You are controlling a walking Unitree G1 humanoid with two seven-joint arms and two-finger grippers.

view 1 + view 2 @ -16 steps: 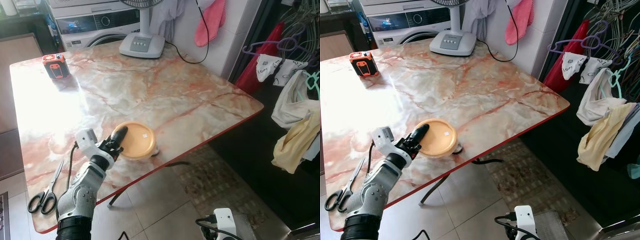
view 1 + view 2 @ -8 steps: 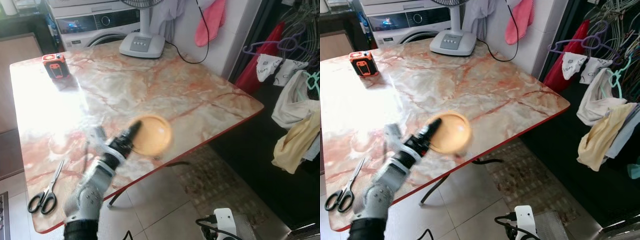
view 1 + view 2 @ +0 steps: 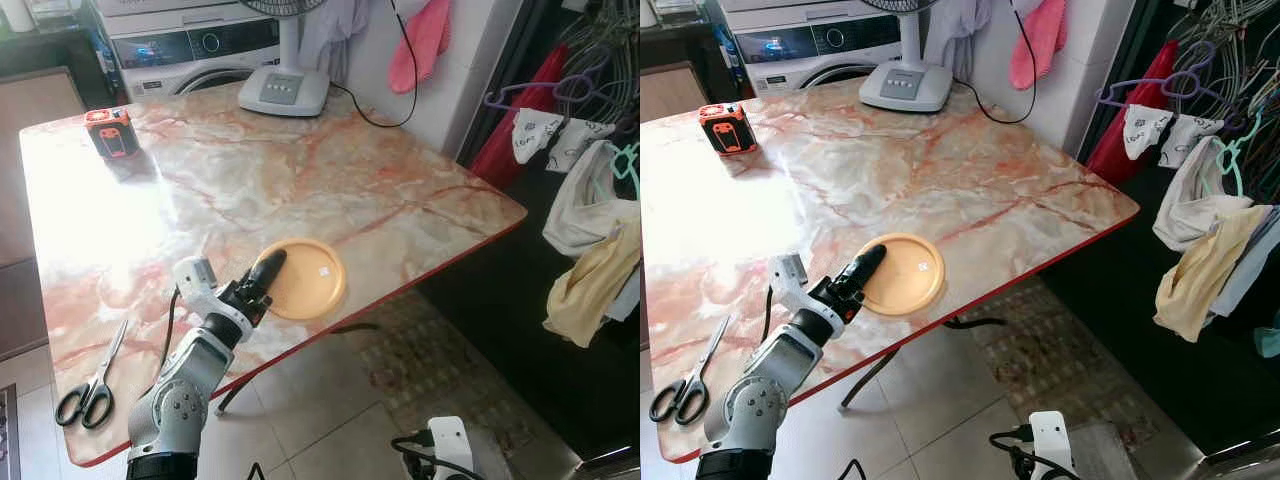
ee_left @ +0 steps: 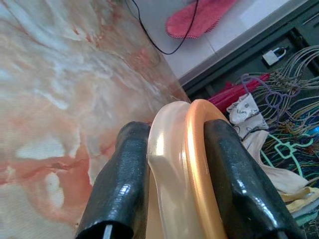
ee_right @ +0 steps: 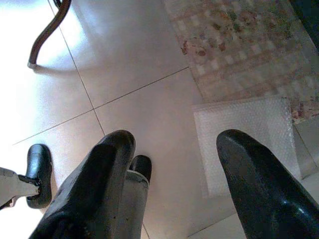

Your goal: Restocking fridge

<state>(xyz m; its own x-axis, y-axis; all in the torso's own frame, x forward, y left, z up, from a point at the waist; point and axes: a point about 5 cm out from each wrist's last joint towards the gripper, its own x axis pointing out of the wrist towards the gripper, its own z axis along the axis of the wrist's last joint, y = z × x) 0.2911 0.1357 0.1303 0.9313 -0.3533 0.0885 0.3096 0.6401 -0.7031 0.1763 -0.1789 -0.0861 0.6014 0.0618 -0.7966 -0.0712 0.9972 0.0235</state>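
Observation:
A round shallow container with an orange lid (image 3: 308,279) is at the marble table's (image 3: 250,170) front edge. My left gripper (image 3: 264,273) is shut on its rim from the left side. In the left wrist view the two black fingers (image 4: 124,184) clamp the clear body and the orange lid (image 4: 198,164) between them. I cannot tell whether the container rests on the table or hangs just above it. My right gripper (image 5: 177,142) hangs low over the tiled floor, open and holding nothing.
Black-handled scissors (image 3: 88,390) lie at the table's front left. An orange and black device (image 3: 110,131) and a fan base (image 3: 285,91) stand at the back. A washing machine (image 3: 190,48) is behind. Clothes on hangers (image 3: 590,200) crowd the right; a patterned mat (image 3: 430,350) lies below.
My left gripper has swung to the right with the orange-lidded container, which now sits further right along the table's front edge. The right arm has not moved.

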